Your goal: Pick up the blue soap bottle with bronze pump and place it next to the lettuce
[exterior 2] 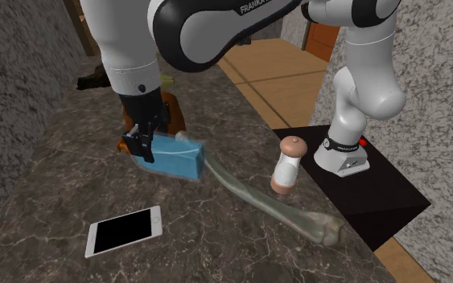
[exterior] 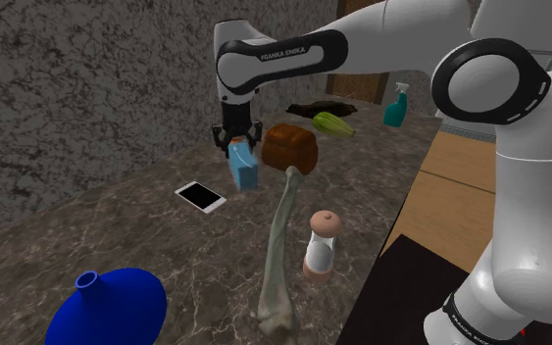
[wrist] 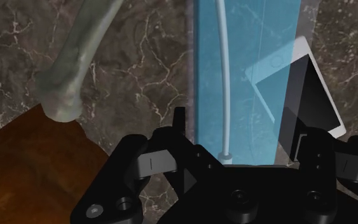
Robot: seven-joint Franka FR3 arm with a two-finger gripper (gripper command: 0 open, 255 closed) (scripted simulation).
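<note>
Gripper (exterior: 236, 139): fingers closed on the pump end of the soap bottle (exterior: 245, 169), holding it.
Bottle's place: under the gripper over the marble counter (exterior: 117, 225), just beside a brown loaf (exterior: 290, 147), with a phone (exterior: 201, 197) near on its other side.
Done: the grasp looks made; I cannot tell whether the base is clear of the counter.
Left: carry it past the loaf to the lettuce (exterior: 332, 124), set it down beside it, then release.
Long axis: in line with the fingers — pump end up, base down and tilted toward the shoulder view's right.
</note>
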